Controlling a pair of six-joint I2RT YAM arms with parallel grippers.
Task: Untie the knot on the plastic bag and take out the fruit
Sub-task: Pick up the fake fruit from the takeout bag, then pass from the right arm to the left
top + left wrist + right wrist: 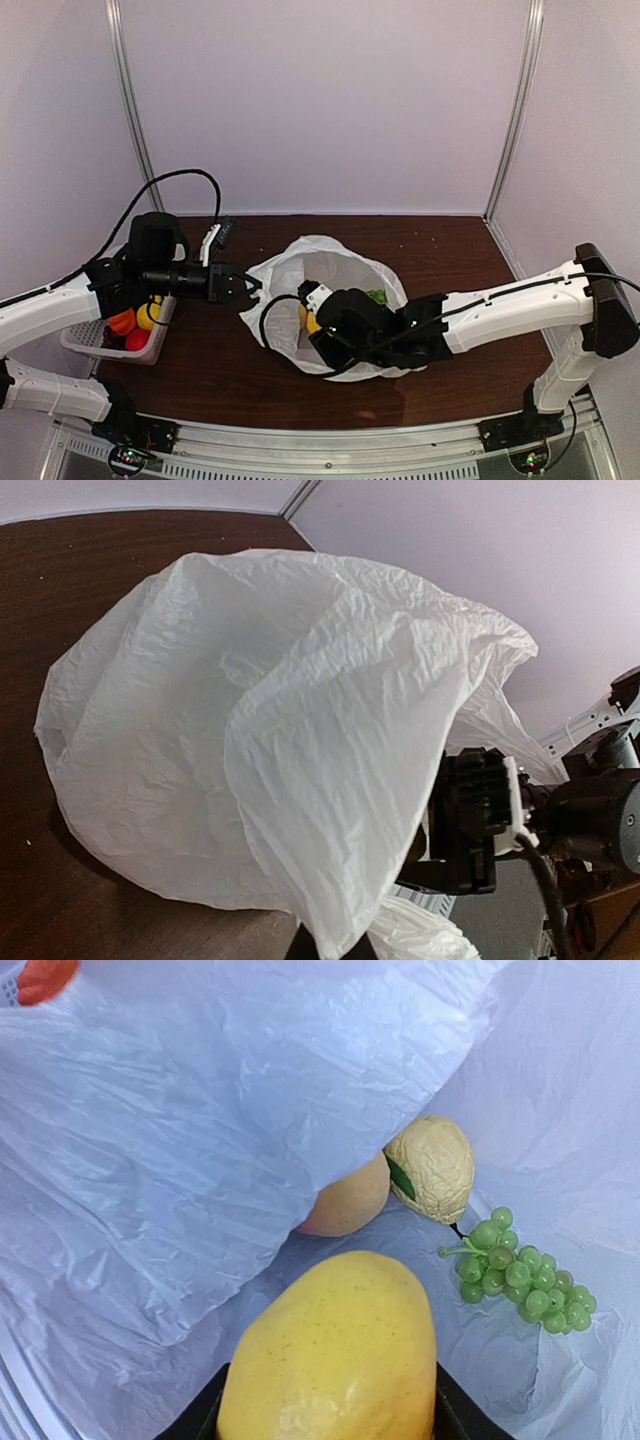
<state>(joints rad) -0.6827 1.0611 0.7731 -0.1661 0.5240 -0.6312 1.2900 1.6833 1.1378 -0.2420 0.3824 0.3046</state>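
Note:
The white plastic bag (335, 262) lies open in the middle of the table. No knot shows. My left gripper (246, 287) is shut on the bag's left edge and holds it up; in the left wrist view the bag (250, 720) hangs from the pinch at my gripper (345, 942). My right gripper (312, 322) is inside the bag, shut on a long yellow mango (330, 1350). A peach (345, 1205), a pale lemon (432, 1168) and a green grape bunch (520, 1280) lie on the bag's floor beyond it. The grapes also show from above (377, 296).
A white slatted basket (152, 345) stands at the left, next to the left arm, holding orange, yellow and red fruit. The enclosure's walls and posts ring the table. The right arm crosses the near right of the table.

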